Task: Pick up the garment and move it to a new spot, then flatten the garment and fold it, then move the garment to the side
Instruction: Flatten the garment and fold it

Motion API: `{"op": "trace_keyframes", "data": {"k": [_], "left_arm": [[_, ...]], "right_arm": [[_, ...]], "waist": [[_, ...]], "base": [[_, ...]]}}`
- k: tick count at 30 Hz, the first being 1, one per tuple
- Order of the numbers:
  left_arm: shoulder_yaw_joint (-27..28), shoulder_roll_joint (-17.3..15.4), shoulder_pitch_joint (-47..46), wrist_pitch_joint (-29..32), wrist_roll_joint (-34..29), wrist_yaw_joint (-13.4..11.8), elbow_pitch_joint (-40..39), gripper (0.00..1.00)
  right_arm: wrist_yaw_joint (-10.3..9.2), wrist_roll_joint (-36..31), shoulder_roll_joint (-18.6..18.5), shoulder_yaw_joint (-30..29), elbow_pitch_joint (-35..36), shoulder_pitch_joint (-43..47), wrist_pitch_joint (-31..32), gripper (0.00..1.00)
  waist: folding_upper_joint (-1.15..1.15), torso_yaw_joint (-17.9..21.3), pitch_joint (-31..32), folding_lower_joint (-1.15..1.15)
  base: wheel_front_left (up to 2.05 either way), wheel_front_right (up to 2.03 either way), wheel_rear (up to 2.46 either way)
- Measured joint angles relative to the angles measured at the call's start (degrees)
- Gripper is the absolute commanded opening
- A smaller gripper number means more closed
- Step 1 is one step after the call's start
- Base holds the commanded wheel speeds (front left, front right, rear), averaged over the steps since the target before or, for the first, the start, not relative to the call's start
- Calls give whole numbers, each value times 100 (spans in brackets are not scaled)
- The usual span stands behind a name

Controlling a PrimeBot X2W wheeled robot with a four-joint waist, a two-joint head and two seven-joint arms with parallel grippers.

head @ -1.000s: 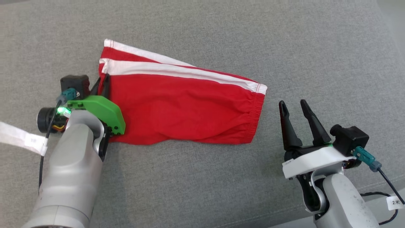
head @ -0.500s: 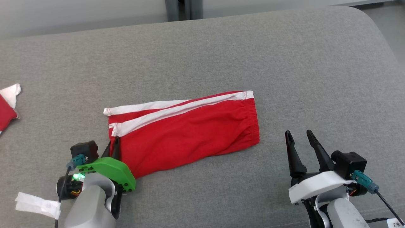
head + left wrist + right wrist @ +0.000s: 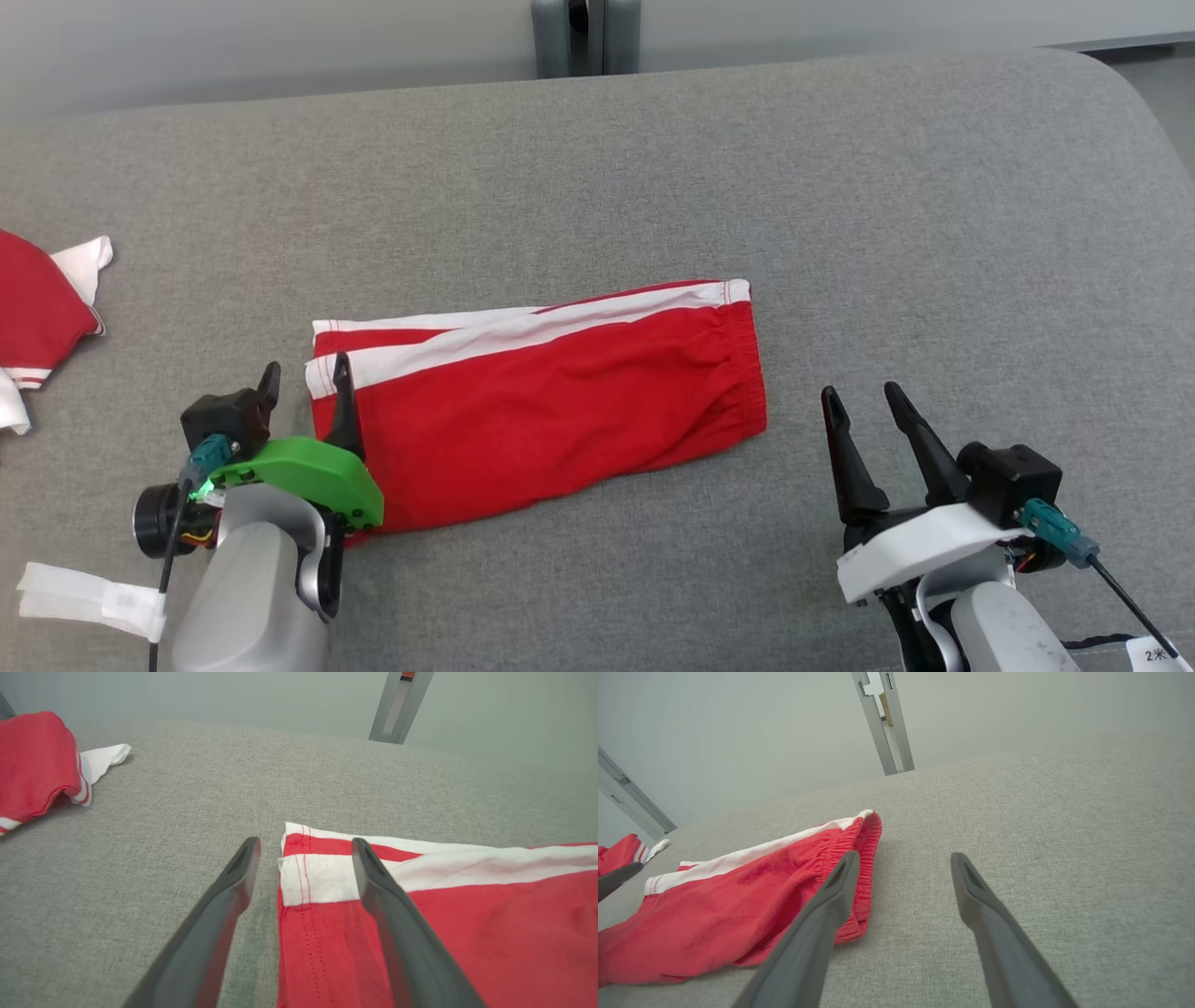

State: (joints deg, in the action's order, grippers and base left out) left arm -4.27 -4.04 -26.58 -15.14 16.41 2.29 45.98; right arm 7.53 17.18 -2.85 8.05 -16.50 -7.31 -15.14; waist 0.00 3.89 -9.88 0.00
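A crumpled red and white cloth [image 3: 37, 308] lies at the far left of a grey upholstered surface [image 3: 653, 168]. Next, the left gripper [image 3: 306, 373], fingers apart, straddles the left hem of the garment [image 3: 560, 401]: red shorts with white side stripes, folded flat mid-surface. The right gripper [image 3: 861, 401], fingers spread, hovers near the gathered waistband, not touching it.

The garment [image 3: 560, 411] is matt red cloth with white bands and a gathered, stitched hem. Under it, the cushion [image 3: 653, 168] is coarse grey woven fabric. Left of the garment, my left gripper [image 3: 306, 366] has matt dark plastic fingers [image 3: 392, 933] and a smooth green plastic shell [image 3: 308, 471]. Right of the garment, my right gripper [image 3: 860, 390] wears a smooth white plastic shell [image 3: 920, 551].
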Motion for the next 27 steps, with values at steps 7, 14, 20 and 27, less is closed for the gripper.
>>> {"op": "trace_keyframes", "data": {"k": [7,14,20,27], "left_arm": [[123,-42,-100,1,-232,-79,-305,100],[280,10,348,1,-420,-130,-1055,100],[246,94,723,0,-606,-155,-1842,100],[-215,111,1422,0,-401,-240,-2401,100]], "right_arm": [[0,0,-1,13,-45,-133,0,100],[0,10,-1,74,-65,-199,0,100],[0,-85,1,193,-294,-530,1,100],[0,-297,0,46,-1033,-899,1,100]], "waist": [[0,105,-115,0],[0,25,-94,0],[0,-201,-148,0],[0,-560,-181,0]], "base": [[0,0,0],[0,0,0],[0,0,0],[0,0,0]]}}
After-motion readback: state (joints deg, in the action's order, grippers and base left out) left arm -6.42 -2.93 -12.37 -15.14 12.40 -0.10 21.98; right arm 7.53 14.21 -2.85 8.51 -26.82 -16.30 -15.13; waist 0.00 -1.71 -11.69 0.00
